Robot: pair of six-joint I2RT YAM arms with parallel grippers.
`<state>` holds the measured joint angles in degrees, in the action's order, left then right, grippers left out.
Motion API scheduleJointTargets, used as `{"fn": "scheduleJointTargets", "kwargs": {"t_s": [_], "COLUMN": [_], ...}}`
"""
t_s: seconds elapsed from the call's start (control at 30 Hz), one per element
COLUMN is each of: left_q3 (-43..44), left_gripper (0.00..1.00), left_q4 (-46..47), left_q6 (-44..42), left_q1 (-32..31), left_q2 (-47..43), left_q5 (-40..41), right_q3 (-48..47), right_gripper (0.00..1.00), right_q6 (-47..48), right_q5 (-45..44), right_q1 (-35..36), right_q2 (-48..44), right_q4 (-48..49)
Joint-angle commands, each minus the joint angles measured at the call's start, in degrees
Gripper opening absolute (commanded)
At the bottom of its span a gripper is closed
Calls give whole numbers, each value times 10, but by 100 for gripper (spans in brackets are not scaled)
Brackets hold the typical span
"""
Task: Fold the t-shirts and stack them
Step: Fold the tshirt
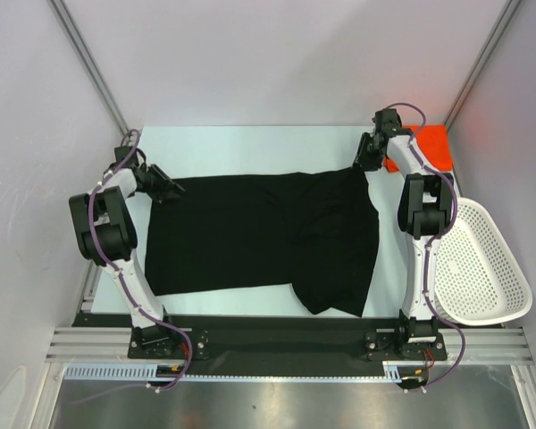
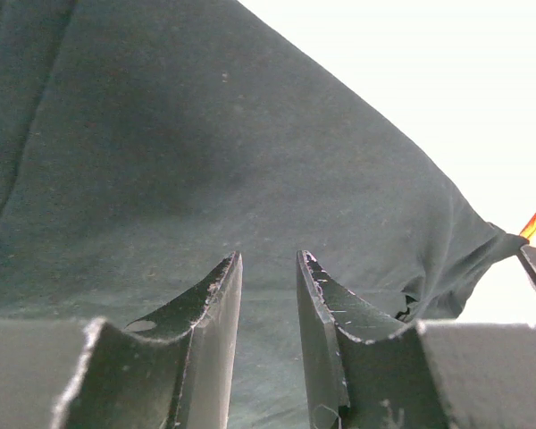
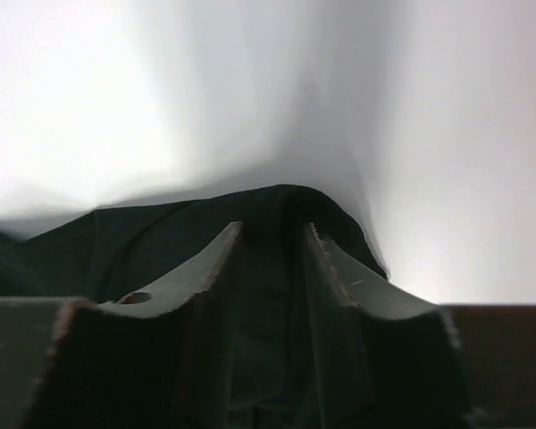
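Left fingers [image 2: 210, 322] at broad, flat black t-shirt [image 1: 250, 232]

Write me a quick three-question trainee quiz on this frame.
1. True or false: the orange-red t-shirt lies apart from the black t-shirt.
2. The white mesh basket sits: A) beside the right arm; B) in the far left corner; C) on the black t-shirt.
3. Which edge of the black t-shirt do the left gripper and right gripper sit at?
Key: 1 true; 2 A; 3 the far edge, one at each far corner.
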<state>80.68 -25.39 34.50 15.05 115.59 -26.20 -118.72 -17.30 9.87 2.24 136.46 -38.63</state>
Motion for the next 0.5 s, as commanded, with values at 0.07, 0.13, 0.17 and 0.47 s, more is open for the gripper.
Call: {"fn": "scheduleJointTargets", "kwargs": {"t_s": [0.07,0.13,0.17,0.47], "left_q3": [20,28,32,60], "left_gripper": [36,36,36,36], "left_q4": [-6,-7,-8,-19], "left_q6": [-5,-5,-5,-12], "left_q1": [13,16,17,32], "left_q2": [15,21,24,60], "left_q5": [11,13,13,25], "right_q3": [-26,-36,-41,-83], "right_gripper": [31,27,18,2], "right_q6": [-1,-3,-6,-24], "right_q5": [13,15,16,-58], "right_q1": [-4,-6,-8,-18], "right_q2": [20,25,35,51], "right_q4": [20,24,27,44]}}
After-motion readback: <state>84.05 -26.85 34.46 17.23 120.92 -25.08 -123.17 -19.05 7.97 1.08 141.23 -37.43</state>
